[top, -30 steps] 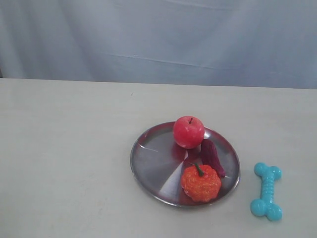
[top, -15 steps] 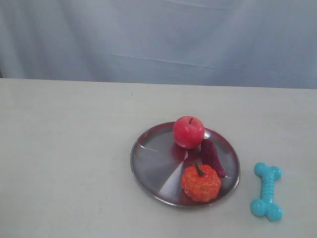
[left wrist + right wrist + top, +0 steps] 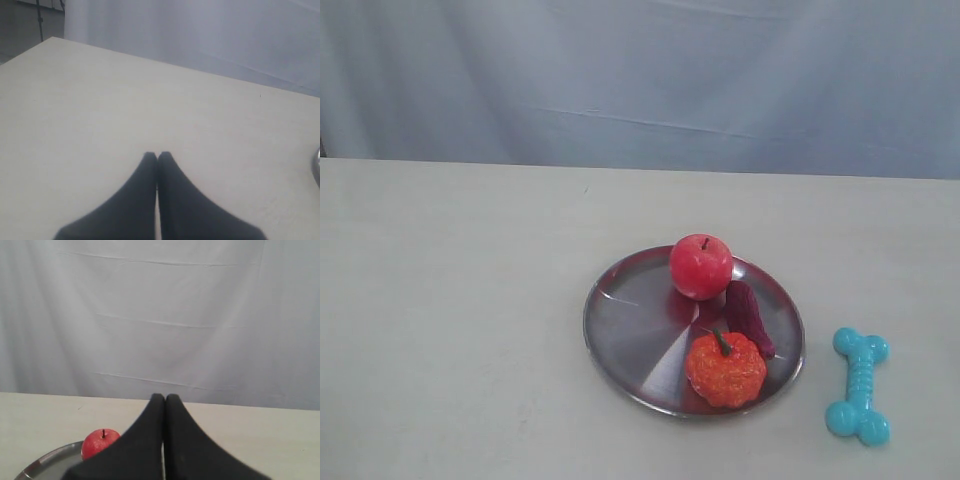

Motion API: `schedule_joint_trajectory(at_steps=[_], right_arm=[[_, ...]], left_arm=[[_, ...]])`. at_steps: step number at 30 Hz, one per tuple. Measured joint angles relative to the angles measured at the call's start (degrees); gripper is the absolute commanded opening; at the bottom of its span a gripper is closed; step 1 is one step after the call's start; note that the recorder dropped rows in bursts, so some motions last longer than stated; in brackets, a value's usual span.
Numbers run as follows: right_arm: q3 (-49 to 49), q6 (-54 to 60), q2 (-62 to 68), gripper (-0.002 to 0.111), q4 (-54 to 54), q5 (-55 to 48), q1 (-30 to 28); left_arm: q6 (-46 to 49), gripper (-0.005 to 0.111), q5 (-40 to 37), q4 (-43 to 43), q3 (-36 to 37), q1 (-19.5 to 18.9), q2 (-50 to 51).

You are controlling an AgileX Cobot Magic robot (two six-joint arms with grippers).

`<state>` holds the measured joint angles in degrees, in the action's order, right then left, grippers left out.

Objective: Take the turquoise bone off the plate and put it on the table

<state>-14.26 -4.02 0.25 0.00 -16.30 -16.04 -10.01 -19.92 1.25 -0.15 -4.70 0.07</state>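
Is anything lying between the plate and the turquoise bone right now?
No. In the exterior view only a bare strip of table separates the plate's rim from the turquoise bone; they do not touch.

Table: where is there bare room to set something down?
The table left of the plate is wide and bare, so is the strip behind it. Crowded: the plate's right half, with apple and pumpkin, and the bone beside it.

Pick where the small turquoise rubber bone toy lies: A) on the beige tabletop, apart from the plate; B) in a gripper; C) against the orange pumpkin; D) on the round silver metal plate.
A: the turquoise bone lies flat on the table, a bare gap separating it from the silver plate and its rim.
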Motion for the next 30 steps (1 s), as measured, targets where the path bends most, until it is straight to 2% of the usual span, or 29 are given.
schedule_joint_trajectory(at_steps=[8,17,30], right_arm=[[13.69,0.00,0.00,0.000,0.00,12.21,0.00],[14.06,4.80,0.00,0.000,0.00,12.22,0.00],[14.06,3.68,0.00,0.000,0.00,3.98,0.00]], left_arm=[[0.00,0.000,0.00,0.00,0.00,0.00,0.00],[0.00,0.000,0.00,0.00,0.00,0.00,0.00],[0.00,0.000,0.00,0.00,0.00,0.00,0.00]])
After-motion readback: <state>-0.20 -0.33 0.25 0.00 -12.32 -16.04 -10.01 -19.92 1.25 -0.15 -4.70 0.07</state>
